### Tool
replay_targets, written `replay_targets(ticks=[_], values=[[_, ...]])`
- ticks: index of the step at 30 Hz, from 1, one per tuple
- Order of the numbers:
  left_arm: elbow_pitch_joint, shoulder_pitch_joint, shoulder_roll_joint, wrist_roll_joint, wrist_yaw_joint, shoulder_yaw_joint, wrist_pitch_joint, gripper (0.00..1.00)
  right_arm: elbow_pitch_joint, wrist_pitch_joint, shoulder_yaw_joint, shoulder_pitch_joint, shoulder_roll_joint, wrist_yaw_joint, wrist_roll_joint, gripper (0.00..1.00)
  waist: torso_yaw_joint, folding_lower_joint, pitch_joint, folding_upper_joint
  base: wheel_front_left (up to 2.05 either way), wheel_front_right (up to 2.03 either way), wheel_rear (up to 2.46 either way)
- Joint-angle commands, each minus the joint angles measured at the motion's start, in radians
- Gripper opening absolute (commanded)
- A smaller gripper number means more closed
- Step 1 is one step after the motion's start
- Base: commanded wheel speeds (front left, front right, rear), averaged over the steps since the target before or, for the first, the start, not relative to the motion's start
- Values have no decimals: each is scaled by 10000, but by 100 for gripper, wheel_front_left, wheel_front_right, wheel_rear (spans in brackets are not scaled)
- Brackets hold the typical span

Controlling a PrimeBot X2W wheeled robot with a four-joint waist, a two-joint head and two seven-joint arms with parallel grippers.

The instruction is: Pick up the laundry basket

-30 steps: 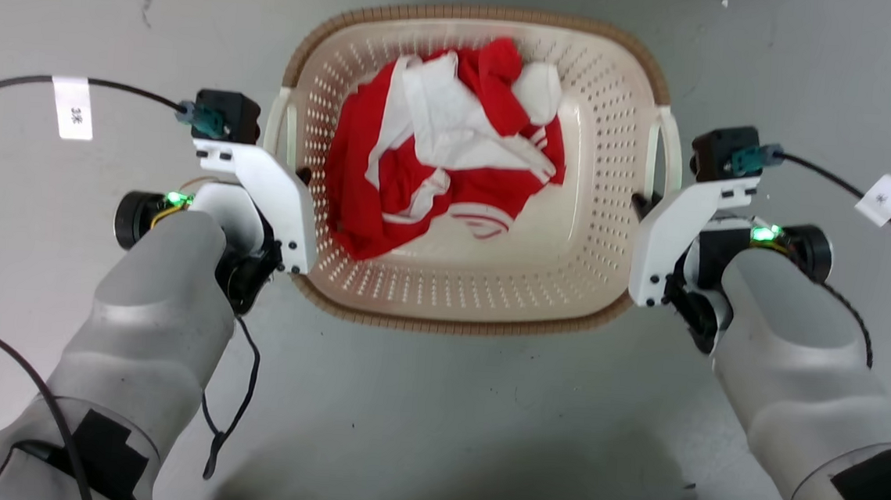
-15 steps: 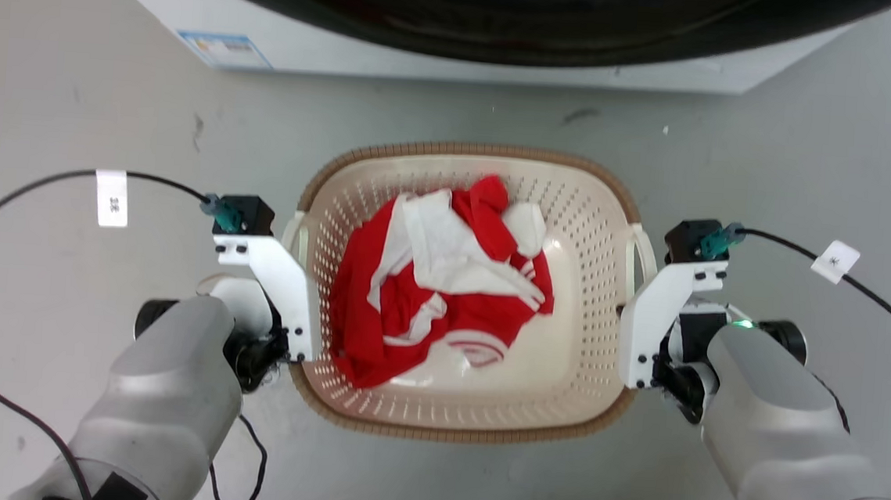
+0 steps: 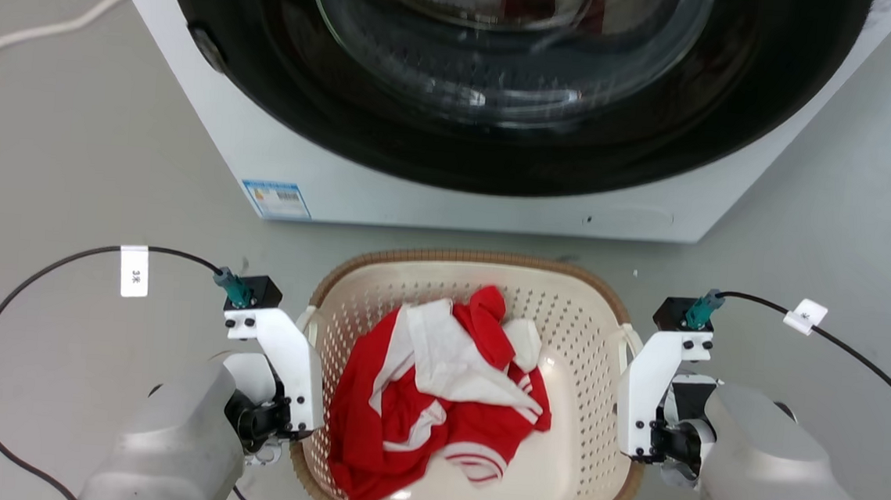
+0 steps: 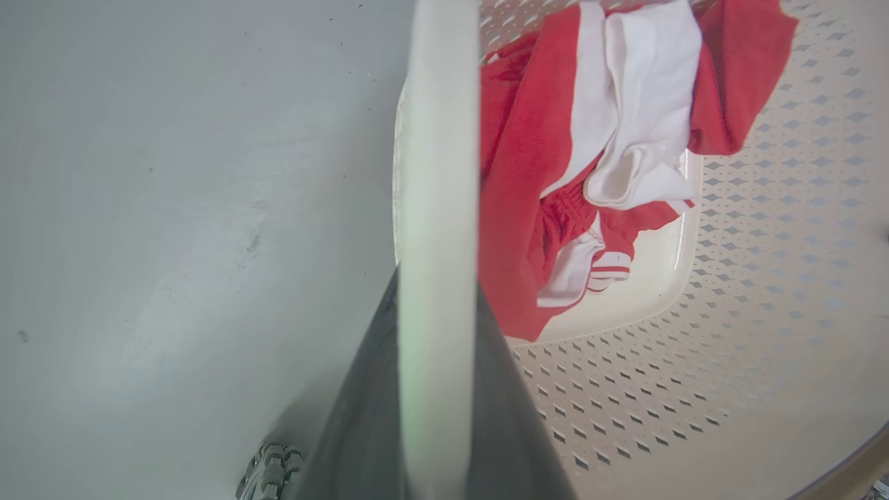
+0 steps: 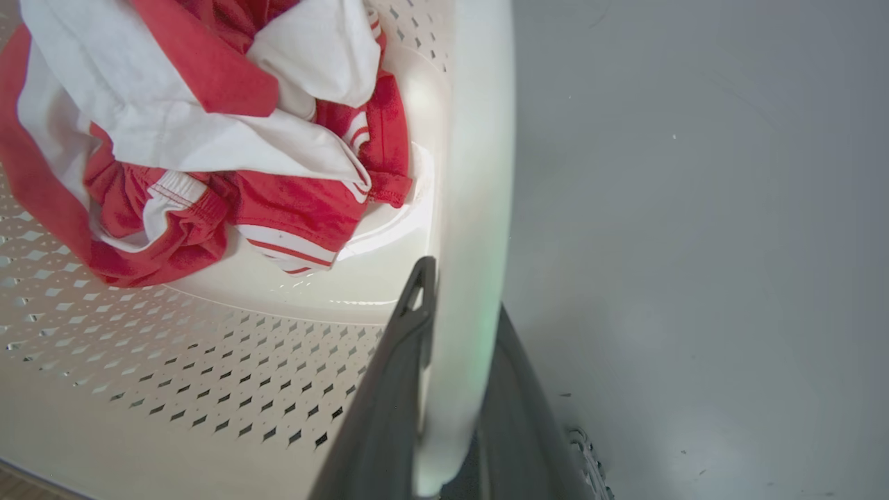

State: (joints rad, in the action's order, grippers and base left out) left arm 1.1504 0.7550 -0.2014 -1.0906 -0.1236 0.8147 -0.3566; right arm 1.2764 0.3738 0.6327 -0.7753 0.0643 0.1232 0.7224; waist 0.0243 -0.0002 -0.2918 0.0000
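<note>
White front-loading washing machine with dark round door, crumpled red-and-white clothing, grey floor

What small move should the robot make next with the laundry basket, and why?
Probably lift both arms straight up together: the left gripper and right gripper each clamp a handle of the laundry basket, with the washing machine close ahead.

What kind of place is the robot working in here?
Likely a laundry area, perhaps a test space: a front-loading washing machine stands on a bare grey floor, with a laundry basket of red and white clothes before it.
</note>
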Motion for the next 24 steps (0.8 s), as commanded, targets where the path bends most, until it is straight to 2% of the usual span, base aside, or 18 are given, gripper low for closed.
replay_targets(ticks=[1,9,24], values=[[-144,-121,238,-193,-124,85,-262,0,-73,281,32,151,-255,136,199,0,-69,2,806,0,0,0,0],[-178,-183,150,-618,-126,338,-1084,0,-19,1094,60,264,-223,136,518,0,-142,2,1724,0,0,0,0],[236,-607,341,-1127,-124,628,-1546,0,74,2939,-255,598,-246,137,935,0,-224,2,2947,0,0,0,0]])
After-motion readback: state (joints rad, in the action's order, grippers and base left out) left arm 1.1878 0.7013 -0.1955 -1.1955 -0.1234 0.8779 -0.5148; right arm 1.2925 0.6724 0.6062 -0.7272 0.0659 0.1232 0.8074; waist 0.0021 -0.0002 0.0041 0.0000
